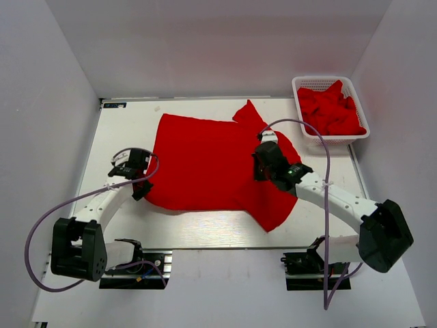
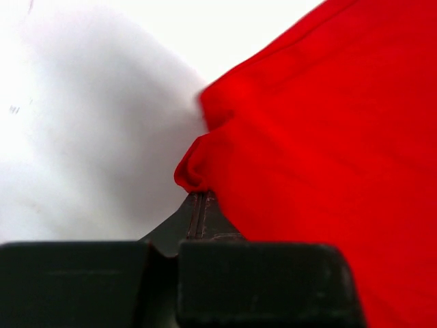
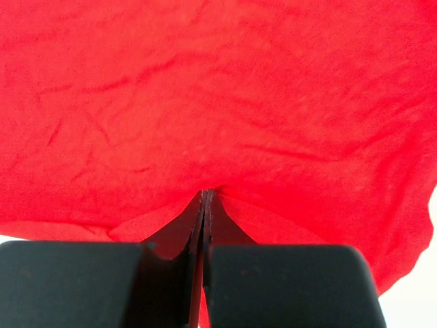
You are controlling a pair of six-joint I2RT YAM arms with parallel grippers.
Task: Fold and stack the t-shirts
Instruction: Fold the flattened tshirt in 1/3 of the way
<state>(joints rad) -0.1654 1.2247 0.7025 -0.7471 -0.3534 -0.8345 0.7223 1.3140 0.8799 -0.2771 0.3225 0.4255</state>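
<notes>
A plain pale left wall (image 1: 41,102) bounds the white table (image 1: 205,229), with a back wall (image 1: 218,41) of the same tone behind it. Near the table's left side, the left gripper (image 2: 199,198) is clamped on a small fold at the edge of 1 red shirt (image 1: 205,164), which lies spread flat mid-table. The right gripper (image 3: 205,195) pinches the same shirt near its right side, fingers together on cloth. At the far right corner, a white basket (image 1: 321,80) holds crumpled shirts (image 1: 331,109). A pale right wall (image 1: 403,102) closes that side.
</notes>
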